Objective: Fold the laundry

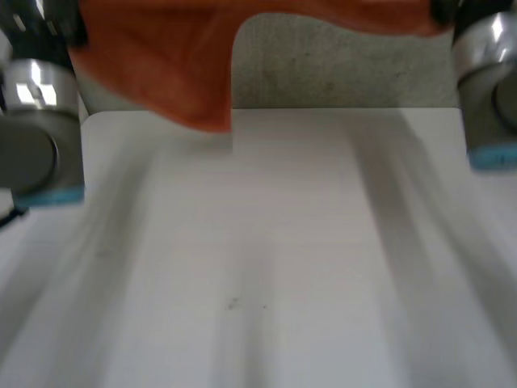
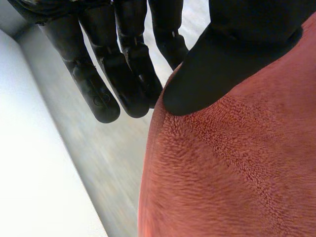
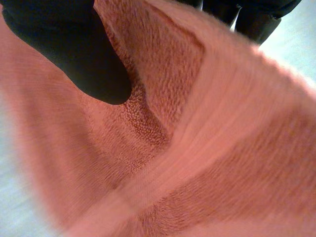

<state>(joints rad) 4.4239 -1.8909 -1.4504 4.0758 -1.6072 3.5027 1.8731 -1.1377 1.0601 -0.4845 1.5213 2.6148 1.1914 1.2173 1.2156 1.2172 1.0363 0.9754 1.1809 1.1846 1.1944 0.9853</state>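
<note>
Head view: the towel (image 1: 161,56) hangs in the air above the far edge of the table (image 1: 283,259); left wrist view: the left hand (image 2: 232,54) pinches it by the thumb right at the hem, so it may slip out; right wrist view: the right hand (image 3: 74,49) pinches it deeper, thumb against fingers.

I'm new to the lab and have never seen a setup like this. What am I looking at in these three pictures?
This is a two-armed robot at a white table. The head view looks down from between its left arm and right arm, which hold an orange towel up over the table's far edge. The other two pictures come from wrist cameras. The left hand pinches the towel near its edge, thumb in front; the right hand pinches it too, fingers behind the cloth.
</note>
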